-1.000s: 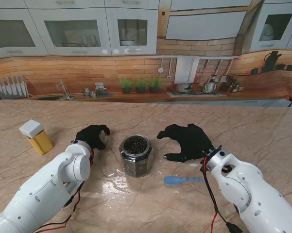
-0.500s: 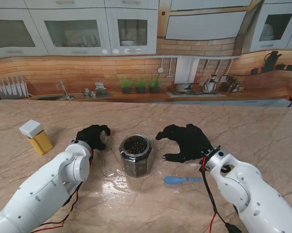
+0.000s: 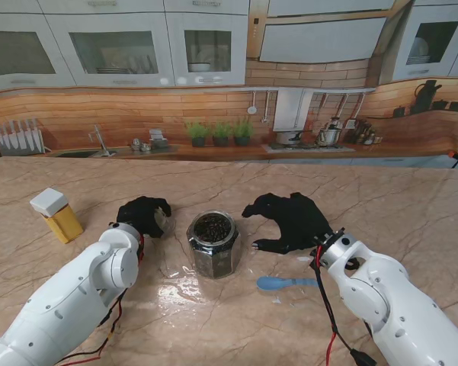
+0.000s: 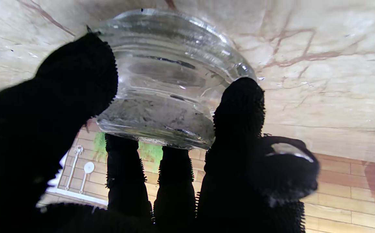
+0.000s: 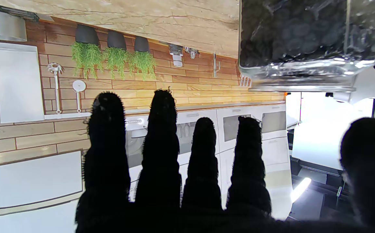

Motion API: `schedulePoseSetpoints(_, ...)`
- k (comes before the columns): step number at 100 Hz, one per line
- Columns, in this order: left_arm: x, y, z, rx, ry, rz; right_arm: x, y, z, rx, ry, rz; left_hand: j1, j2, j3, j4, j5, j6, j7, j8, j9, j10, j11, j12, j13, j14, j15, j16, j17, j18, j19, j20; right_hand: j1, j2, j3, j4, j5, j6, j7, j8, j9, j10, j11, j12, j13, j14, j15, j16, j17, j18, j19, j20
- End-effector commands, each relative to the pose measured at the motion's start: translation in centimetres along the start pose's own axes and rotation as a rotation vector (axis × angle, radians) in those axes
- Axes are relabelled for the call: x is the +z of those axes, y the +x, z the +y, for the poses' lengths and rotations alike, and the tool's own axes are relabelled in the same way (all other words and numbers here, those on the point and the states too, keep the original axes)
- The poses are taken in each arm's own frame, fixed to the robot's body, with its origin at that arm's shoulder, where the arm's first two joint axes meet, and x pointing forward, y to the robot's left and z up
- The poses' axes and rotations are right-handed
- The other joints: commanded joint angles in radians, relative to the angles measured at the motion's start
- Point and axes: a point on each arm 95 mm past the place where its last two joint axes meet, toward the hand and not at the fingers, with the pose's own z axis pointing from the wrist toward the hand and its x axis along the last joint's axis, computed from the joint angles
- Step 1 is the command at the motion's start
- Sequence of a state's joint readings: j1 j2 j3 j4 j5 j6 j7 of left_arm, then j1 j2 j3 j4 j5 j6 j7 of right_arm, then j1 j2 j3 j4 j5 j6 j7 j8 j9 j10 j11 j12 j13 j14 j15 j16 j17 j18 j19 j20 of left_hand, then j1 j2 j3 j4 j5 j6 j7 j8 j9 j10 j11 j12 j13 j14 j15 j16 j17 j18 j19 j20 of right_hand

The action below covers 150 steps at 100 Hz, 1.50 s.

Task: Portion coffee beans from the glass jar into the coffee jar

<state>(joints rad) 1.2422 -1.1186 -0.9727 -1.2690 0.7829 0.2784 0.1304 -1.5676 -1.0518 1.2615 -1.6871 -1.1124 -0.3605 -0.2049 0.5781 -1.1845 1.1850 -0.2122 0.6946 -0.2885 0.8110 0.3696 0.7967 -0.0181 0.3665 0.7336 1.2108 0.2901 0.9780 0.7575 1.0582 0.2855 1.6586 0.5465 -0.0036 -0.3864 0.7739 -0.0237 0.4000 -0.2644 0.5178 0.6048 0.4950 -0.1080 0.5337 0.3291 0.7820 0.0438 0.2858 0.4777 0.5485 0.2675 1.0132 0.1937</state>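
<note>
1. From the stand camera, my left hand (image 3: pixel 142 214) sits just left of the glass jar (image 3: pixel 212 244), fingers curled around a clear empty coffee jar (image 3: pixel 161 221) that is hard to make out against the marble table (image 3: pixel 381 191). The glass jar stands upright between both hands, lid off, filled with dark coffee beans (image 3: pixel 212 227) close to its rim. My right hand (image 3: pixel 291 219) hovers just right of that jar, palm down, fingers spread, holding nothing and apart from the glass. A blue spoon (image 3: pixel 283 283) lies flat on the table nearer to me than the right hand, not touched. A yellow container with a white cap (image 3: pixel 57 214) stands well apart on the far left.

2. From the left wrist camera, the coffee jar (image 4: pixel 164 81) fills the view: clear ribbed glass, side toward the camera, with no beans visible inside. The thumb presses 1 side, a fingertip (image 4: pixel 239 103) presses the other, and 2 more fingers pass behind it, so this hand is closed on the jar.

3. From the right wrist camera, 4 fingers (image 5: pixel 161 136) and the thumb stand straight and separated, gripping nothing. The glass jar (image 5: pixel 307 42) appears off to the thumb side, packed with beans, not in contact with any finger.
</note>
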Motion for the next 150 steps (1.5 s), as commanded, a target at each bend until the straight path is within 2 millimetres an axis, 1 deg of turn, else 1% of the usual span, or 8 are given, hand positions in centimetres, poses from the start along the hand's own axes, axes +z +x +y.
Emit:
schedulePoseSetpoints(1,-2.4,-1.0,5.1,0.021,-0.13,-0.015,0.2,0.3,0.1,-0.002,-0.014,0.012,0.245,-0.067,0.137,0.095,0.24,0.129,0.477,0.047,0.443,0.016,0.148,0.061,0.065,-0.127,0.098,-0.014,-0.001,-0.148,0.087,0.027,-0.036,0.023,0.002,0.012,-0.003,-0.013,0.009,0.013,0.019,-0.006,0.027,0.008,0.013,-0.016,0.011,0.007,0.006,-0.007,0.008,-0.012)
schedulePoseSetpoints(23,-2.6,0.6,1.5,-0.012,-0.05,0.07,0.2,0.5,0.1,0.0,-0.027,0.017,0.256,-0.092,0.171,0.109,0.249,0.151,0.49,0.055,0.454,0.024,0.15,0.059,0.066,-0.107,0.133,-0.019,0.001,-0.1,0.112,0.043,-0.036,0.025,0.0,0.013,-0.002,-0.009,0.02,0.015,0.022,-0.005,0.042,0.013,0.02,-0.02,0.017,0.011,0.017,-0.025,0.003,-0.018)
schedulePoseSetpoints(46,-2.8,1.9,-1.9,-0.001,0.023,0.147,0.1,0.5,0.0,-0.002,-0.026,0.02,0.255,-0.091,0.171,0.11,0.248,0.153,0.491,0.055,0.453,0.027,0.148,0.06,0.065,-0.106,0.143,-0.023,0.002,-0.106,0.118,0.048,-0.036,0.022,0.0,0.013,0.001,-0.009,0.028,0.015,0.024,-0.006,0.048,0.015,0.025,-0.021,0.019,0.012,0.022,-0.033,-0.001,-0.024)
schedulePoseSetpoints(50,-2.9,2.0,-2.2,0.009,0.026,0.158,0.1,0.5,0.0,-0.002,-0.026,0.021,0.252,-0.088,0.169,0.11,0.246,0.147,0.491,0.055,0.453,0.022,0.147,0.062,0.065,-0.11,0.145,-0.025,0.004,-0.154,0.118,0.046,-0.035,0.021,0.001,0.013,0.003,-0.009,0.03,0.015,0.025,-0.007,0.049,0.015,0.025,-0.021,0.019,0.012,0.023,-0.034,-0.001,-0.025)
schedulePoseSetpoints(79,-3.1,2.6,-4.1,0.023,0.03,0.2,0.0,0.6,-0.2,0.001,-0.028,0.021,0.254,-0.096,0.177,0.112,0.245,0.152,0.495,0.058,0.455,0.025,0.148,0.067,0.065,-0.108,0.154,-0.027,0.003,-0.12,0.125,0.049,-0.038,0.019,0.002,0.013,0.006,-0.01,0.035,0.013,0.03,-0.008,0.051,0.015,0.029,-0.024,0.019,0.013,0.025,-0.036,-0.001,-0.029)
schedulePoseSetpoints(114,-4.7,3.2,-10.9,0.09,0.066,0.325,-0.1,0.6,-0.3,0.006,-0.036,0.026,0.248,-0.094,0.179,0.107,0.243,0.147,0.494,0.059,0.458,0.023,0.145,0.07,0.064,-0.114,0.158,-0.03,0.005,-0.161,0.126,0.047,-0.04,0.015,0.005,0.013,0.015,-0.015,0.043,0.012,0.036,-0.008,0.053,0.015,0.037,-0.03,0.021,0.014,0.028,-0.048,-0.002,-0.033)
schedulePoseSetpoints(124,-5.4,3.8,-12.7,0.082,0.084,0.364,0.0,0.7,-0.4,0.009,-0.038,0.028,0.247,-0.093,0.179,0.108,0.242,0.148,0.494,0.058,0.458,0.023,0.145,0.072,0.064,-0.113,0.16,-0.031,0.002,-0.127,0.13,0.048,-0.04,0.013,0.006,0.013,0.017,-0.016,0.044,0.012,0.038,-0.01,0.054,0.015,0.038,-0.03,0.02,0.014,0.029,-0.05,-0.004,-0.035)
schedulePoseSetpoints(150,-7.7,6.0,-15.8,0.08,0.085,0.497,-0.1,0.7,-0.4,0.007,-0.042,0.025,0.242,-0.087,0.177,0.11,0.235,0.143,0.495,0.061,0.455,0.018,0.145,0.074,0.064,-0.12,0.159,-0.033,0.006,-0.179,0.129,0.044,-0.041,0.013,0.008,0.012,0.02,-0.016,0.048,0.011,0.04,-0.011,0.053,0.015,0.04,-0.03,0.019,0.015,0.028,-0.048,-0.006,-0.037)
